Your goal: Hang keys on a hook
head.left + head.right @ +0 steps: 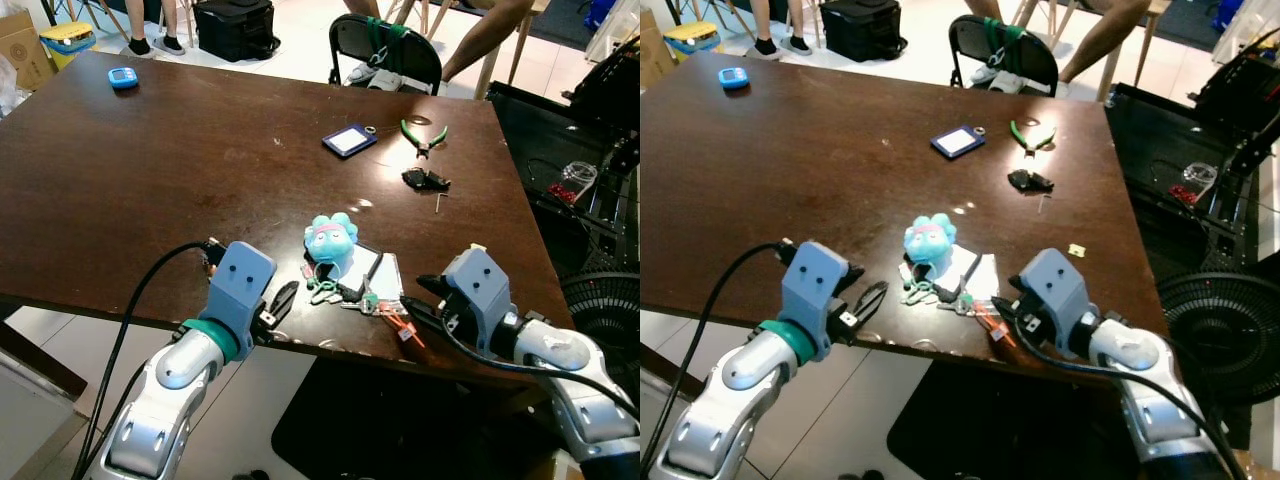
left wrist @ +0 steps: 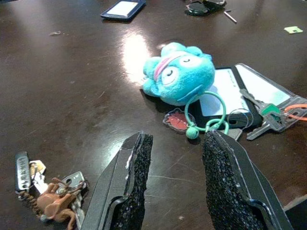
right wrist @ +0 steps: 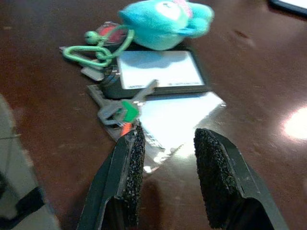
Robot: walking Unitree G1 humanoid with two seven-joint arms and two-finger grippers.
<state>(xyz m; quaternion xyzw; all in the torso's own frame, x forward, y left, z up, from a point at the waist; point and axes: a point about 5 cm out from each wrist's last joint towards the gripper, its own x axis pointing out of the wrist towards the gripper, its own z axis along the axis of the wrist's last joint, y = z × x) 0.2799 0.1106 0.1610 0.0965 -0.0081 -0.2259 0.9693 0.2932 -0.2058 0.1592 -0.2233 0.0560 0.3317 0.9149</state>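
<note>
- Two claws sit at the near edge of a dark brown desk (image 1: 150, 170), both released with their black fingers spread.
- Left claw (image 1: 278, 303) rests at the desk's near edge, left of the keys, with nothing between its fingers (image 2: 136, 177).
- Right claw (image 1: 425, 300) lies low at the near right part of the desk, just beside the keys; its wrist view shows one finger (image 3: 130, 167) right next to the green-capped key, but I cannot tell if it touches.
- Keys (image 1: 352, 297) lie flat near the desk's near edge, between the two claws, bunched with a green ring (image 2: 211, 112), a turquoise plush toy (image 1: 331, 238), card holders (image 3: 158, 72) and an orange strap (image 1: 404, 328).
- A second small bunch of keys (image 2: 55, 191) with a brown charm lies on the desk close to the left claw.
- Farther across the desk lie a blue card holder (image 1: 349, 140), green-handled pliers (image 1: 424, 134) and a black key fob (image 1: 425, 179); a small blue gadget (image 1: 123, 77) sits at the far left.
- Beyond the far edge stands a black folding chair (image 1: 385, 55), with people's legs (image 1: 485, 35) behind it.
</note>
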